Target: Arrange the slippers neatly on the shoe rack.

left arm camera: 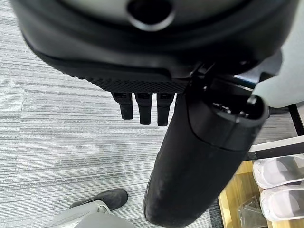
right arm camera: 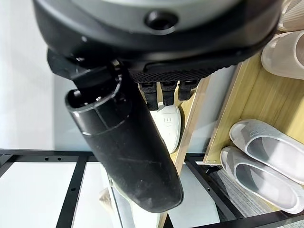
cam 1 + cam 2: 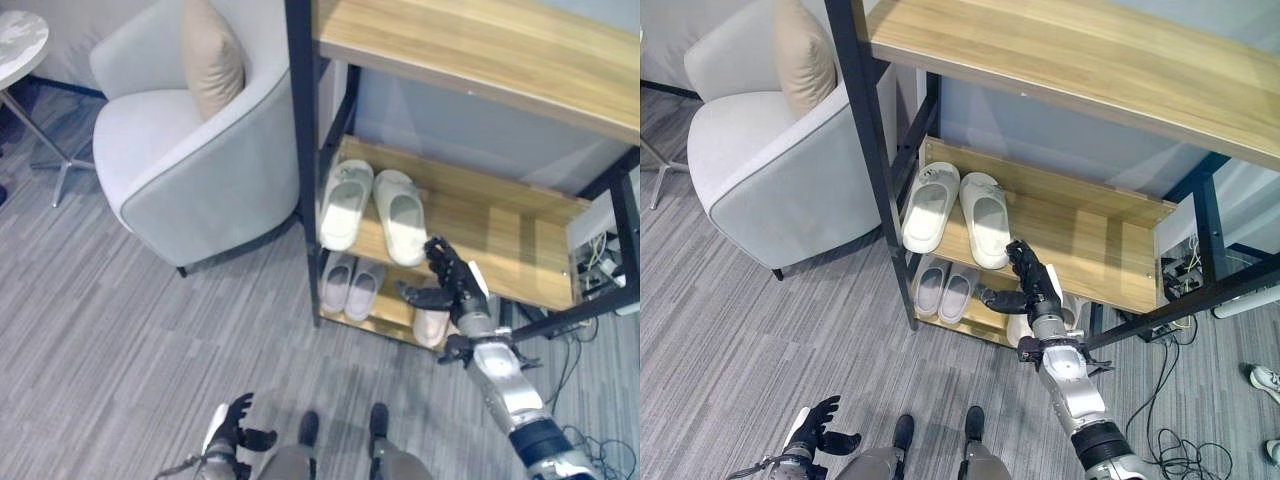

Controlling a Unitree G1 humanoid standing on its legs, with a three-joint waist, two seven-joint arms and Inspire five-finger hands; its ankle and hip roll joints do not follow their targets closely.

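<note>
Grey carpet fronted the rack (image 3: 470,215); right hand (image 3: 447,285), fingers spread and empty, hovered just right of the white pair (image 3: 372,207), long axes running into the shelf; left hand (image 3: 232,424) hung relaxed, well apart.

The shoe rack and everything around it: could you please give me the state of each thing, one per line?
White slippers: paired side by side on the middle shelf.
Grey slippers: paired side by side on the bottom shelf.
Beige slippers: a pair on the bottom shelf, partly hidden behind the right hand.
Right hand: open, raised in front of the shoe rack, holding nothing.
Left hand: open, low over the floor, empty.
Armchair: upright, cushion leaning inside.
</note>
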